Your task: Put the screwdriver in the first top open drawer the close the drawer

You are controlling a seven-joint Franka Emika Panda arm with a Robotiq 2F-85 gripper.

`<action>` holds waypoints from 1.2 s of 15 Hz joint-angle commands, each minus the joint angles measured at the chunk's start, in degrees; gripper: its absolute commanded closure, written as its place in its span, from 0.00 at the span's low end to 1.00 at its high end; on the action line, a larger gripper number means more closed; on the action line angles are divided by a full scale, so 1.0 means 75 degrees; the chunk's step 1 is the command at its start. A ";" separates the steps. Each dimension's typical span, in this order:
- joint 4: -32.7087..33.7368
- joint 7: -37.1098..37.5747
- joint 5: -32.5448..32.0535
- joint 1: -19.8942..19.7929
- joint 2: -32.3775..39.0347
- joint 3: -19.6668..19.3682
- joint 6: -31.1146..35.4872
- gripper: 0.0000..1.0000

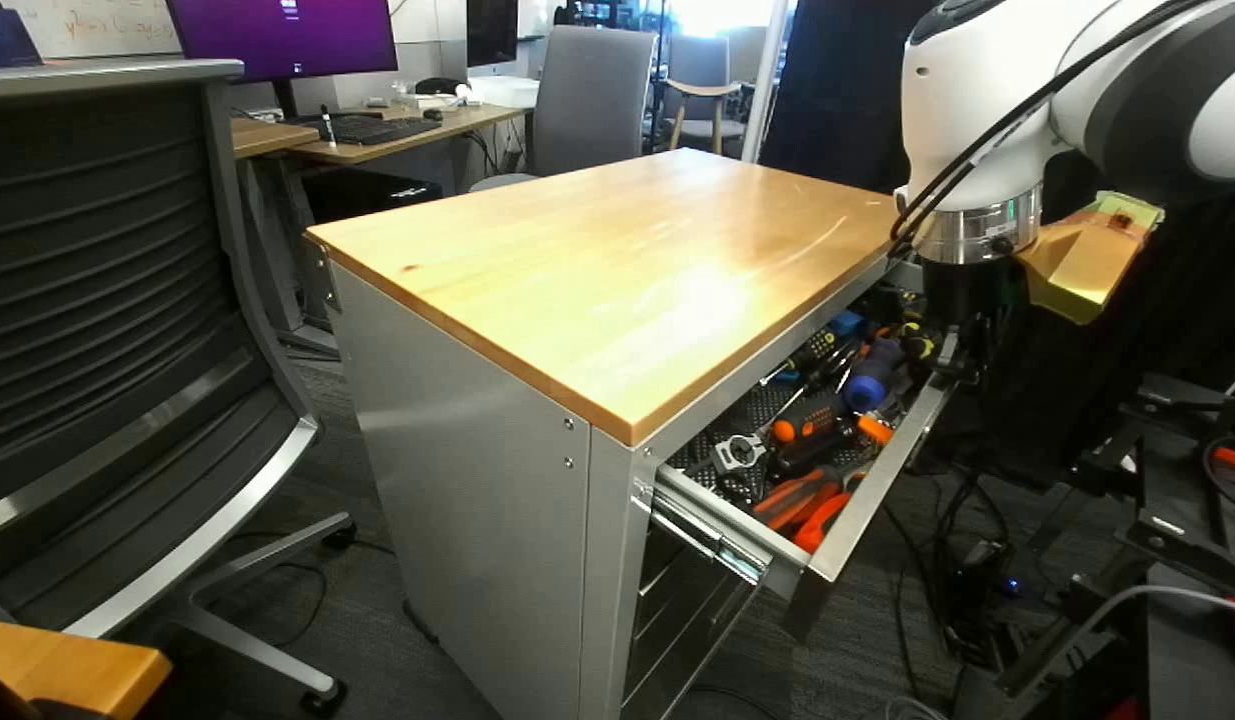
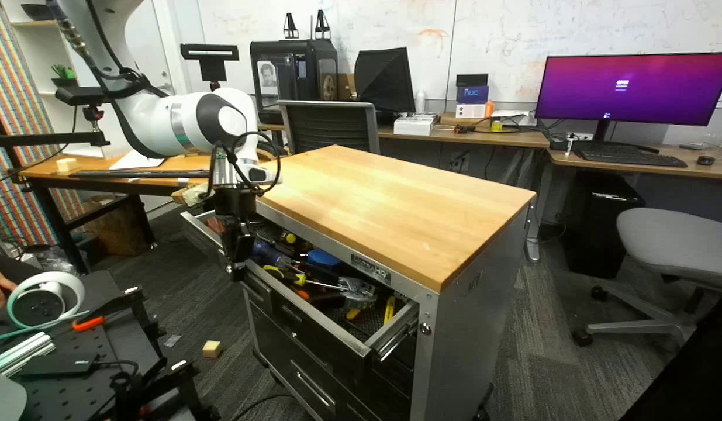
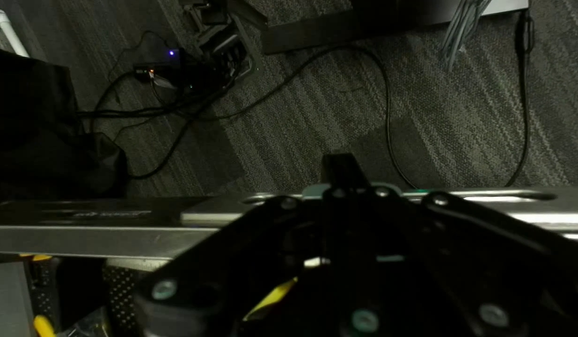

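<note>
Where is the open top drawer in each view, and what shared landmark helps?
In an exterior view: drawer right of centre.
In an exterior view: drawer below centre, mostly left.
Wrist view: drawer across the lower half, partly hidden by the gripper.
Shared landmark: the gripper, at the drawer's front in all three.

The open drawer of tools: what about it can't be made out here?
Which is the task's screwdriver: the tools overlap and look small in both exterior views.
Much of the inside of the drawer: blocked by the gripper in the wrist view.
The front's two ends: cut off by the wrist view's edges.
Whether the gripper touches the drawer: dark against dark in both exterior views.
Lettering on the drawer's front: too small in an exterior view.
</note>
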 commanded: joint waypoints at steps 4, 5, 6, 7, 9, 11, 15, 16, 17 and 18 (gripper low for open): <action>0.0611 -0.1454 0.0791 -0.0085 -0.0561 0.0284 -0.2209 1.00; 0.0723 -0.1660 0.0897 -0.0090 -0.0612 0.0301 -0.2619 1.00; 0.0773 -0.1708 0.0903 -0.0091 -0.0698 0.0301 -0.2799 1.00; 0.0818 -0.1811 0.0897 -0.0103 -0.0775 0.0318 -0.2878 1.00; 0.0918 -0.1905 0.0855 -0.0122 -0.0814 0.0348 -0.2599 1.00; 0.1188 -0.2343 0.1084 -0.0168 -0.0616 0.0415 -0.2647 1.00; 0.1938 -0.3627 0.2135 -0.0371 0.0010 0.0468 -0.3867 1.00; 0.2108 -0.3773 0.2268 -0.0410 0.0214 0.0445 -0.4136 1.00; 0.2252 -0.3919 0.2375 -0.0452 0.0379 0.0432 -0.4379 1.00; 0.2396 -0.3970 0.2432 -0.0485 0.0560 0.0416 -0.4555 1.00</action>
